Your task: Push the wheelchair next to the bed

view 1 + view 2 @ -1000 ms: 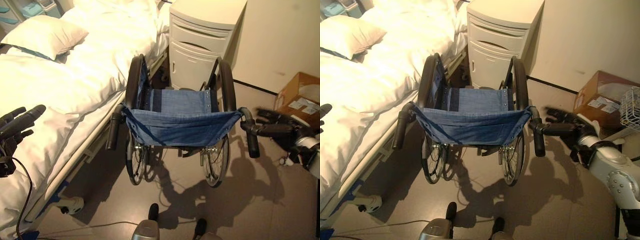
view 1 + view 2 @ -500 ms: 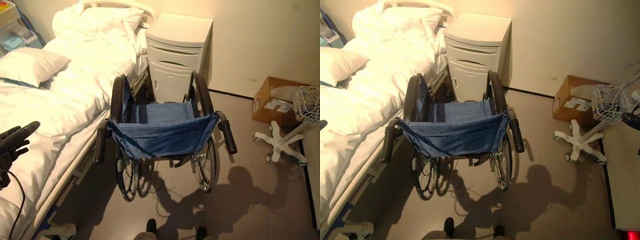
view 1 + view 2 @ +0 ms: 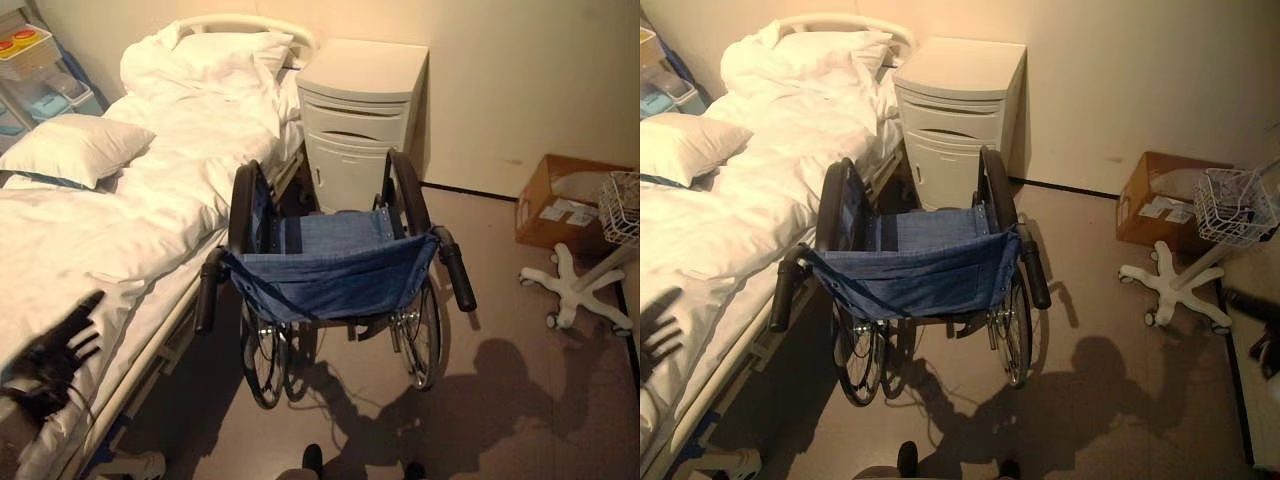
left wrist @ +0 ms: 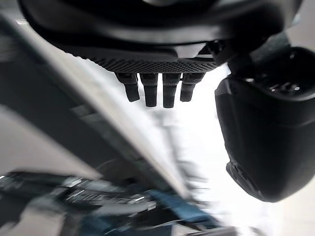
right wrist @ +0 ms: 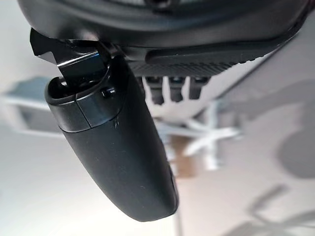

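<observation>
1. Start with your left hand (image 3: 55, 350): in the eye views it hangs at about 8 o'clock, over the white bedding, fingers (image 4: 156, 89) straight and spread. Its wrist view shows them extended with the thumb standing apart, holding nothing.

2. Your right hand (image 5: 118, 142) shows in its own wrist view with short straight fingers past a thick thumb and nothing between them. It is off to the robot's right, where the white star-shaped stand base (image 3: 1175, 285) is.

3. Neither hand touches the wheelchair (image 3: 915, 265). Both push handles are free: the left handle (image 3: 208, 292) at about 9 o'clock from the seat, the right handle (image 3: 458, 276) at about 3 o'clock.

4. The wheelchair stands in the middle of the scene, its left wheel close alongside the bed (image 3: 130, 200), its front towards the bedside cabinet (image 3: 362, 120) at 12 o'clock. Whether the wheel touches the bed frame you cannot tell from here.

5. Judged from this, the pushing looks finished or nearly so: the chair is already beside the bed and your hands are off it.

6. If you want it tighter, bring both hands back to the handles and curl round them before moving. Push gently towards 10 o'clock, watching the cabinet ahead and the bed frame at the left wheel.

7. The cardboard box (image 3: 565, 205) and wire basket (image 3: 1235, 205) at 2 o'clock are well apart from the chair.
</observation>
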Robot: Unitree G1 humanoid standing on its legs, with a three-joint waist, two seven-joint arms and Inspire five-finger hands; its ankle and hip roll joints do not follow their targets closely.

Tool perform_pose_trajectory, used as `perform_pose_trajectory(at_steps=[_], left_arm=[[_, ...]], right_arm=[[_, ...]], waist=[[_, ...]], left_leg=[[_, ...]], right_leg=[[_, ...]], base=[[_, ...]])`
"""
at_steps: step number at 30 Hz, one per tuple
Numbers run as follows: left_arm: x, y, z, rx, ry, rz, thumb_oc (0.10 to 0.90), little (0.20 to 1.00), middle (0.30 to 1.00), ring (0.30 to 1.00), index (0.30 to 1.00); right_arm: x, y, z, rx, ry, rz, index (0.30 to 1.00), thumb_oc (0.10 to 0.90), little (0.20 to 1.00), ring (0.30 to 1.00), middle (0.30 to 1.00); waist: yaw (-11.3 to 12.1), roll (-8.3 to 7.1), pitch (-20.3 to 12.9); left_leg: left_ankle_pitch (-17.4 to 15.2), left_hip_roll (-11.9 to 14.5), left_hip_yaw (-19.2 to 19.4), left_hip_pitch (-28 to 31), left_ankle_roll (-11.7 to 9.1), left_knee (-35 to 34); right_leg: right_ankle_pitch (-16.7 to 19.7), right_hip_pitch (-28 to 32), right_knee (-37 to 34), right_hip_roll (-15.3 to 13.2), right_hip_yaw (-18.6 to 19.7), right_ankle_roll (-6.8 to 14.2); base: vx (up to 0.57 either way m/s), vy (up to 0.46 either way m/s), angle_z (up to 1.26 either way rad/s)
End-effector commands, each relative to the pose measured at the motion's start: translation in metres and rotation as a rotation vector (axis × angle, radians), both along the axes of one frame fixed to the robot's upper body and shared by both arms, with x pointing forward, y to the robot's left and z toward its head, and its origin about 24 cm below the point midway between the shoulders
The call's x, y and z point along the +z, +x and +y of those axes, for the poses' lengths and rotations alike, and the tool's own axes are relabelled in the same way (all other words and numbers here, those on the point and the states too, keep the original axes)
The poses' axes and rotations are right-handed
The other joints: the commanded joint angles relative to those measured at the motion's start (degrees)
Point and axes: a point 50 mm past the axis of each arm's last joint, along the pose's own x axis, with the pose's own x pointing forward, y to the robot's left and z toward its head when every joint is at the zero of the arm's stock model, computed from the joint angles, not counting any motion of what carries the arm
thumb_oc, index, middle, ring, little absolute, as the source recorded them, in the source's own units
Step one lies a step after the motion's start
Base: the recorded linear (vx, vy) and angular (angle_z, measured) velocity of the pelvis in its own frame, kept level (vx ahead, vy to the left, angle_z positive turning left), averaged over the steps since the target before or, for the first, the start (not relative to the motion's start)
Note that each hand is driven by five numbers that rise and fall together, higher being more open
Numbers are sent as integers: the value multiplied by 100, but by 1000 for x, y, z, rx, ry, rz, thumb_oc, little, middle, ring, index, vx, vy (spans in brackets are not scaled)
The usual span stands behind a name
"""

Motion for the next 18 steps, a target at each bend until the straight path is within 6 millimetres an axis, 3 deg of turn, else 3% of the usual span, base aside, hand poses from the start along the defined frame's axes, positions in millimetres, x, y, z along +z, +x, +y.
perform_pose_trajectory(at_steps=[1,2,5,7,11,15,18], left_arm=[[4,2,-3,-48,-10,18,800,900,900,900,900],[-5,0,-9,-57,-38,39,800,900,900,900,900],[-58,-13,-40,-64,-179,213,800,900,900,900,900],[-81,-19,-54,-71,-225,280,800,900,900,900,900],[-138,-41,-97,-75,-352,457,800,900,900,900,900],[-173,-63,-127,-12,-433,536,800,900,900,900,900],[-185,-67,-139,55,-444,540,800,900,900,900,900]], right_arm=[[4,9,-3,54,-56,-20,900,800,900,900,900],[-4,7,-1,53,-33,-4,900,800,900,900,900],[-57,-4,19,55,83,134,900,800,900,900,900],[-79,-5,34,66,159,175,900,800,900,900,900],[-138,-16,79,95,307,330,900,800,900,900,900],[-190,-45,126,111,458,502,900,800,900,900,900],[-213,-64,157,149,530,614,900,800,900,900,900]], waist=[[76,-229,-49],[84,-231,-41],[137,-224,-5],[147,-224,5],[153,-201,-14],[176,-181,-70],[168,-168,-113]], left_leg=[[-353,-151,-1,106,-72,154],[-354,-154,-4,103,-69,161],[-370,-181,-39,87,-39,206],[-378,-193,-57,91,-24,211],[-404,-220,-77,117,18,196],[-435,-235,-68,154,52,170],[-462,-239,-53,191,70,137]], right_leg=[[-65,11,175,219,-183,-38],[-60,13,173,215,-195,-38],[-34,24,178,195,-255,-40],[-22,33,174,188,-276,-42],[-19,32,190,177,-274,-54],[-32,42,211,160,-270,-60],[-48,48,214,150,-256,-71]], base=[[-6,0,10],[1,5,15],[1,6,10],[9,9,3],[0,0,0],[19,14,1],[13,11,1]])
